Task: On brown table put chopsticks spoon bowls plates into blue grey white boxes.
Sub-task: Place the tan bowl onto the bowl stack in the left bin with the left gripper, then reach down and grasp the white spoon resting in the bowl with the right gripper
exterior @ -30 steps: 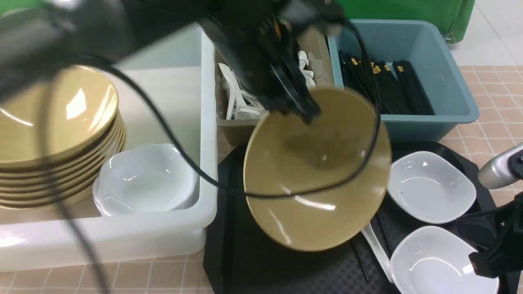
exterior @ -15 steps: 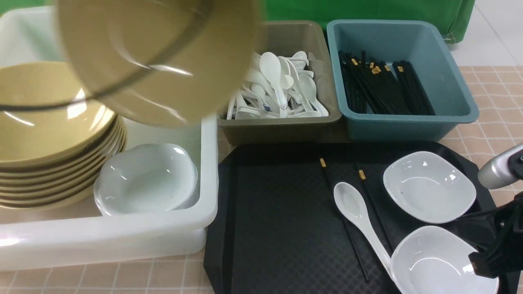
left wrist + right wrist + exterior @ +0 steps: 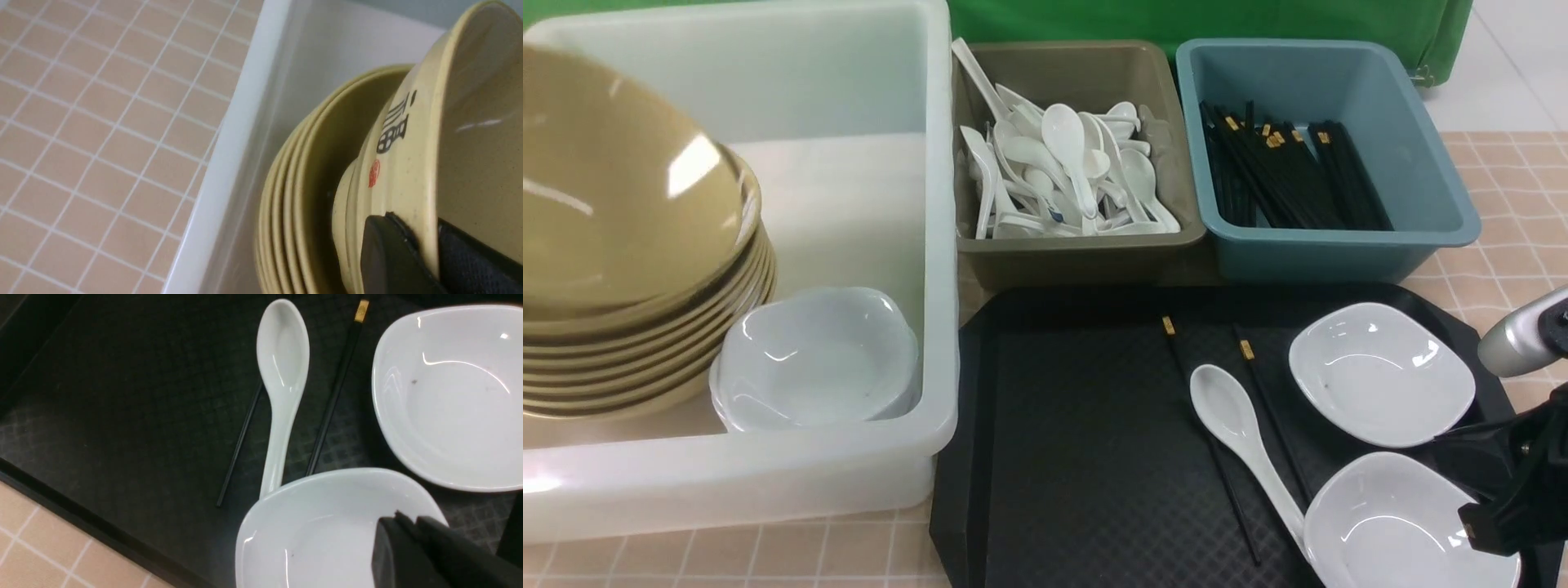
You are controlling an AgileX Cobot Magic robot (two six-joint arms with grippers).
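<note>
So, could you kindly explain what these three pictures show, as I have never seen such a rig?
It is a robot with two arms. The wide picture looks forward from between them; the other two come from a camera on each wrist. On the tiled table stand a white box with a stack of tan bowls and white plates, an olive-grey box of spoons and a blue box of chopsticks. The black tray carries a spoon, two chopsticks and two more white plates. The left end effector is clamped on the rim of a tan bowl, tilted over the stack. The right end effector hangs over the nearer plate.
</note>
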